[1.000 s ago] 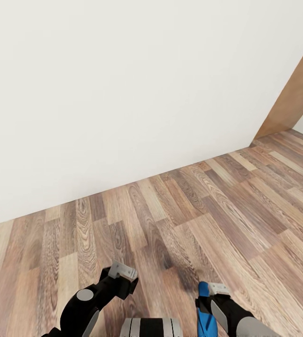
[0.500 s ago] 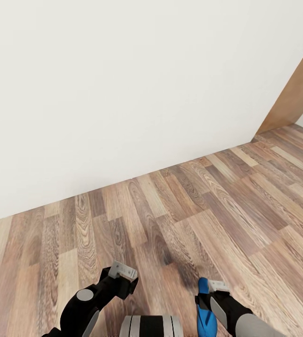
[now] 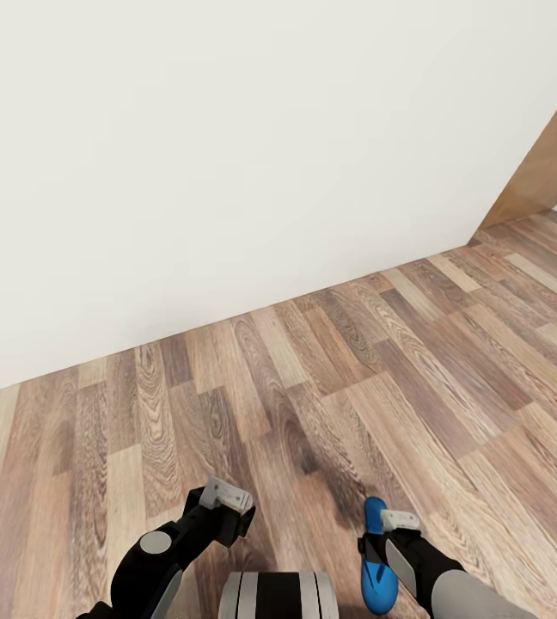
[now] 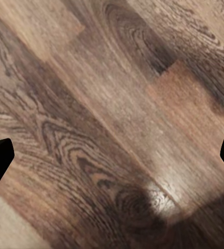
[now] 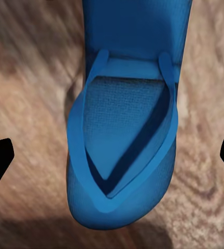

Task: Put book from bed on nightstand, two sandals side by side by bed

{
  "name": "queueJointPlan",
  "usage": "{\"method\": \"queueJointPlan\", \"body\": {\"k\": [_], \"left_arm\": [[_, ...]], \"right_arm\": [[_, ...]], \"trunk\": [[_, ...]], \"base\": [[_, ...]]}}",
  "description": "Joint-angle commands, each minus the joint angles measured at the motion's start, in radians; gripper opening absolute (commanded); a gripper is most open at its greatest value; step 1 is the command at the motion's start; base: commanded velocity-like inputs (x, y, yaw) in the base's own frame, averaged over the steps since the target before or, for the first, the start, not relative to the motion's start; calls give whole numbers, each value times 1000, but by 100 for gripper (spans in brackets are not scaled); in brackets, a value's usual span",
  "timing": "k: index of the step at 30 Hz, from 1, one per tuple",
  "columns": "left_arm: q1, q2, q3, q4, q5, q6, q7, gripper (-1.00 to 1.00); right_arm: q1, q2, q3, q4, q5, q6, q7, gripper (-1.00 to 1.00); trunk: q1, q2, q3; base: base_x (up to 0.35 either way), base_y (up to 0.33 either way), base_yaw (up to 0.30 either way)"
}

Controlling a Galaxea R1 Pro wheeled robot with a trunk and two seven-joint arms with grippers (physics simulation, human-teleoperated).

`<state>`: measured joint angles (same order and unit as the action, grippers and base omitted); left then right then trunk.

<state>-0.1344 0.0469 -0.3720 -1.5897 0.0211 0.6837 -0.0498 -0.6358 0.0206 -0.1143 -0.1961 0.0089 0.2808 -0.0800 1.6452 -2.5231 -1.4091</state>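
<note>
Head view has swung slightly along the wall, right tool (image 3: 380, 550) open over a blue sandal (image 3: 375, 559), left tool (image 3: 227, 497) wide, bed unseen.

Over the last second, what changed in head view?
The whole view shifted: the wall's base line rose in the picture and more floor shows, so the camera moved, not the room. The sandal at the right gripper sits a bit higher in the picture, more of its sole showing. The left gripper barely moved. Nothing taken or let go.
</note>
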Motion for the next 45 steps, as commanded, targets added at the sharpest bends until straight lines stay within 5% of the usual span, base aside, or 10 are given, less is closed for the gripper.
{"method": "queueJointPlan", "body": {"k": [1,45], "left_arm": [[-1,1,-1,-1,2,3,-1,100],[-1,1,1,-1,2,-3,-1,100]], "right_arm": [[0,1,-7,-2,1,5,-3,100],[-4,-2,-3,-2,-2,-10,2,100]], "trunk": [[0,0,-1],[0,0,-1]], "base": [[0,0,0],[0,0,0]]}}
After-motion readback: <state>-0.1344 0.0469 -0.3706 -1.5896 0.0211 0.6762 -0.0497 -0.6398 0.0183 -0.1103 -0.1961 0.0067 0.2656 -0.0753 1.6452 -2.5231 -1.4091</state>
